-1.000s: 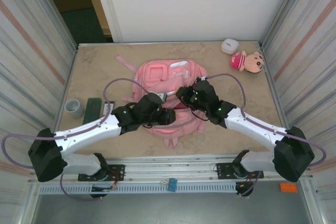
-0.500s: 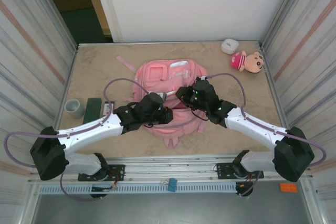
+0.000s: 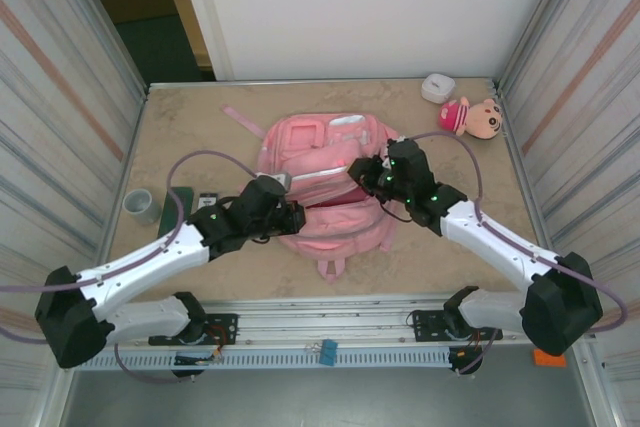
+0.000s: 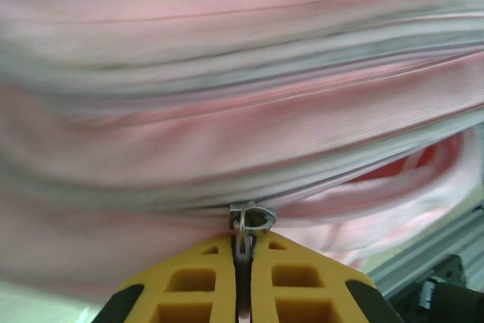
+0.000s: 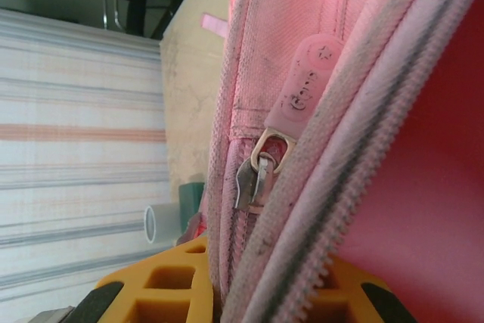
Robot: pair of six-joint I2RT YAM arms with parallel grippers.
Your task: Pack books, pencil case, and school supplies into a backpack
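The pink backpack [image 3: 322,172] lies flat in the middle of the table. My left gripper [image 3: 290,215] is at its near left side, shut on the metal zipper pull [image 4: 243,241] just under the slider [image 4: 252,218]. To the right of the slider the zip gapes and red lining [image 4: 401,168] shows. My right gripper [image 3: 366,169] is shut on the backpack's zipped edge [image 5: 249,262] at the right of the opening, beside a second zipper pull [image 5: 255,179]. The books are out of view.
A grey cup [image 3: 140,205] and a dark green oblong thing [image 3: 178,205] stand at the left; I cannot tell if that is the pencil case. A white box [image 3: 437,87] and a plush doll [image 3: 472,117] lie at the back right. Striped, cloth-like walls in metal frames close both sides.
My left gripper closed on the zipper pull and drew it to the left, widening the opening. The right gripper moved back and to the right with the fabric edge, and the backpack shifted.
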